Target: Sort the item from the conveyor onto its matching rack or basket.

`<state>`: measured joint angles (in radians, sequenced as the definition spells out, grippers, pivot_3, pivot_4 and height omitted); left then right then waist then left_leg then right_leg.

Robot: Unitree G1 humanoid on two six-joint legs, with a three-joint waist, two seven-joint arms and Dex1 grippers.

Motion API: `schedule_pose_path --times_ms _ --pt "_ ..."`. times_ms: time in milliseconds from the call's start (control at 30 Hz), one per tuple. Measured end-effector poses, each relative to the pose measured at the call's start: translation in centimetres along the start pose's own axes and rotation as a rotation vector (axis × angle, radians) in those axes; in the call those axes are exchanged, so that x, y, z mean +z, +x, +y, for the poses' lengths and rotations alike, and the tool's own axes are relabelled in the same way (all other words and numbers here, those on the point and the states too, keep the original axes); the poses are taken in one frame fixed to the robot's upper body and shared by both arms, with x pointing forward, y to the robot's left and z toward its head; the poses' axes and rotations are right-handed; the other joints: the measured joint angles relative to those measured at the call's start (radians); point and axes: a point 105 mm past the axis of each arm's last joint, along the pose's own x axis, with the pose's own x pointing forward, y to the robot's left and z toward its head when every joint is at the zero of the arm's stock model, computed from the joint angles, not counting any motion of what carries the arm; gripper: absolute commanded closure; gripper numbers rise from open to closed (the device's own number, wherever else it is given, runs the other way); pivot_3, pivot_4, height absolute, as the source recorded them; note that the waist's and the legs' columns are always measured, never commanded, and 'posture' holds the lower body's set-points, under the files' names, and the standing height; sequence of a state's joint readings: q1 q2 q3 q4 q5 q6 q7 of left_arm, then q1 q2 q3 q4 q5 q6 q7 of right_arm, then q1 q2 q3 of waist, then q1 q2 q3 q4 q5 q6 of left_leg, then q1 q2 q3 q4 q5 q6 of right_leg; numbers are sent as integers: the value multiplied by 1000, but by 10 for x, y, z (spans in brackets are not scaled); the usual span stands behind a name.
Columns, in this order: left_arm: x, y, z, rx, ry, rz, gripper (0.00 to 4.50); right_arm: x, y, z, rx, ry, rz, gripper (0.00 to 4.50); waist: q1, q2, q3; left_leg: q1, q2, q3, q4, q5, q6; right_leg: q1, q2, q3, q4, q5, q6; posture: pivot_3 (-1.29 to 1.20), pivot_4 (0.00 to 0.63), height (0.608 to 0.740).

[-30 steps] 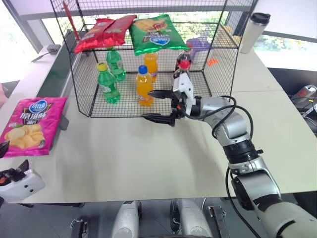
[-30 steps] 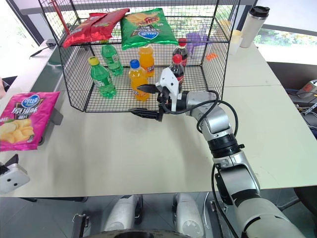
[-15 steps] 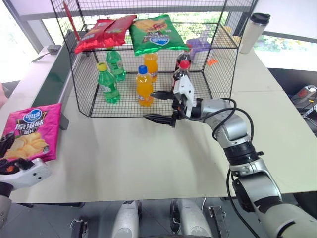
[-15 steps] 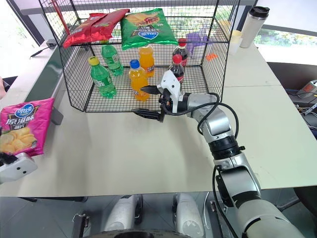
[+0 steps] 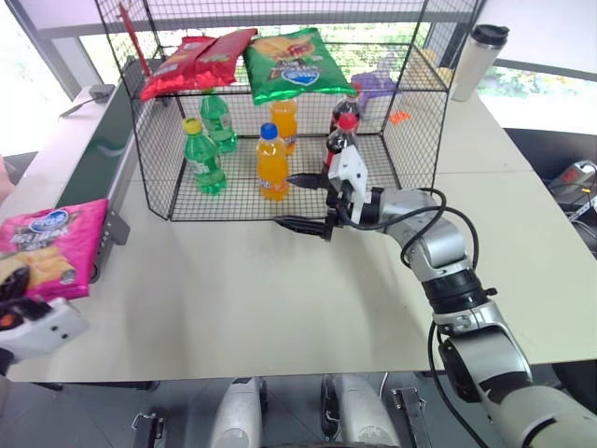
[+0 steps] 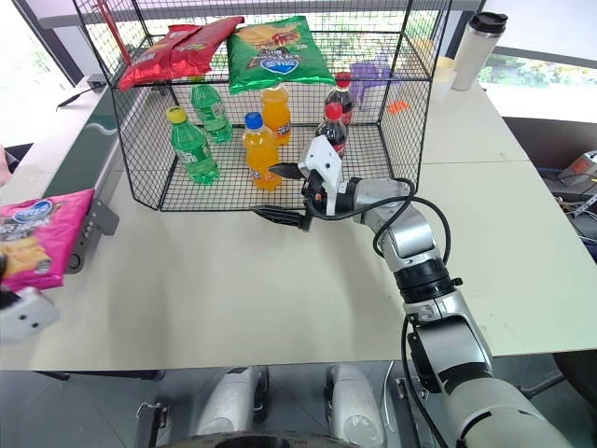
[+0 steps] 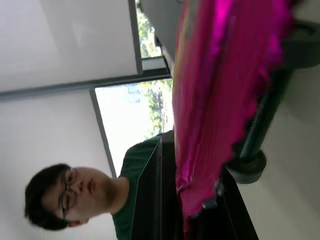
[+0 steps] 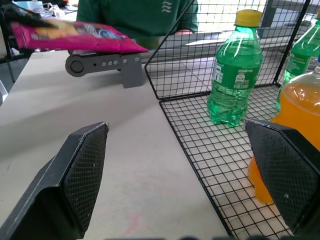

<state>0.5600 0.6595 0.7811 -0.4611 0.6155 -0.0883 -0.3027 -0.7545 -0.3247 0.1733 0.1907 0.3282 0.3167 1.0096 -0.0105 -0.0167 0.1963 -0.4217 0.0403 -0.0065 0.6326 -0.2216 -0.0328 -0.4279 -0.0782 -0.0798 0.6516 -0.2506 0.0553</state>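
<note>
Left gripper [image 5: 11, 297], far left at the desk [image 5: 280, 289] edge: jaws clamped on the pink chip bag [image 5: 47, 247], held raised beside the conveyor [image 5: 103, 149] end. Black wire rack [image 5: 280, 121], centre far: bottles below, red and green bags above. Right gripper [image 5: 303, 201], before the rack: jaws wide apart, empty.

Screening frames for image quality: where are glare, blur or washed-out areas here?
Left eye view: windows behind the black wire-mesh cage rack are blown out white. Left wrist view: the flat magenta-pink chip bag sits too close, smeared, with glare streaks; the window beyond is overexposed. Right wrist view: the green plastic bottle is sharp, the bag's print looks soft.
</note>
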Motion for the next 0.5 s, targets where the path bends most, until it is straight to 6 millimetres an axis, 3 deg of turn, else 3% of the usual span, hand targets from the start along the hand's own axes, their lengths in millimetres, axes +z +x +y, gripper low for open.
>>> schedule_pose_path --times_ms 100,200,367,500 --pt "0 1 41 -28 -17 -21 4449 -3 -3 -4 -14 15 4 0 -1 -1 0 0 1 0 0 0 0 0 0 0 0 0 -1 0 150 740" --pt "-3 -2 85 -93 -152 -38 4449 -1 -12 -16 -57 39 -10 0 -4 0 0 0 1 1 0 0 0 0 0 0 0 0 -1 0 150 740" --pt "-5 -10 145 -205 -414 -74 4449 27 -35 -38 -120 100 -118 0 -4 1 0 1 1 1 -1 0 0 0 3 0 -1 0 -1 0 150 740" --pt "3 -13 159 -374 -612 -85 4449 32 -47 -39 -136 121 -134 0 -9 2 1 2 1 1 -2 0 0 0 3 1 -1 0 -1 0 150 740"
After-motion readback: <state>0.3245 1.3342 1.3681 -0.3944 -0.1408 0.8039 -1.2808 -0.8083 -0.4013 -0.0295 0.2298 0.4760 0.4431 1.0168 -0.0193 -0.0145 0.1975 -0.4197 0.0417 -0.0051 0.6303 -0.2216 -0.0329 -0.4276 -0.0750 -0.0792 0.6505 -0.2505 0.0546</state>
